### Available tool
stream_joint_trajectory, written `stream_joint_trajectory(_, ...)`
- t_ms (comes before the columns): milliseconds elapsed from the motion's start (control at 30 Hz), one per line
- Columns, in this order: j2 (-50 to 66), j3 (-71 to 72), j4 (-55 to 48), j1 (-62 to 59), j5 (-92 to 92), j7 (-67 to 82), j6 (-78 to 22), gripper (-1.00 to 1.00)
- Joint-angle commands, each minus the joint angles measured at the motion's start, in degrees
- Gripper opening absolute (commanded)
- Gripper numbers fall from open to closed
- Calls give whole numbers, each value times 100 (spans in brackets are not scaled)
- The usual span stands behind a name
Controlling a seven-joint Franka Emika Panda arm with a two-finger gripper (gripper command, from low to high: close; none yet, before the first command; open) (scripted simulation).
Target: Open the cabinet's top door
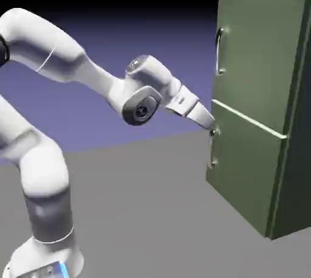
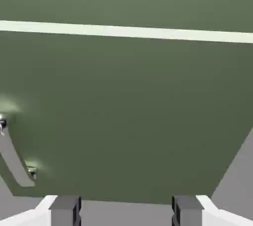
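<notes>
While my fingers (image 2: 126, 210) stand apart, empty, at lower panel, tall olive-green box cabinet (image 1: 261, 118) ahead; top door (image 1: 255, 52) at one o'clock. Likely stiff, hinged; grasp thin, slippery metal bar handle (image 1: 218, 52).

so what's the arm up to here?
The gripper is open and empty, close in front of the green cabinet at about the pale seam between its two doors. In the hand view only the lower handle shows. The top door is shut; its handle sits higher, untouched.
</notes>
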State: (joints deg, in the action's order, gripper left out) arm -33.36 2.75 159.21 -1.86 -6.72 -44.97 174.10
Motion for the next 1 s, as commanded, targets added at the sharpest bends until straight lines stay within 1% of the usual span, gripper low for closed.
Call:
stream_joint_trajectory(0, -26, 102, -66, -94, -250, -93, 3, 0)
stream_joint_trajectory(967, -785, 3063, -1991, -2830, -7477, -2796, 102, 0)
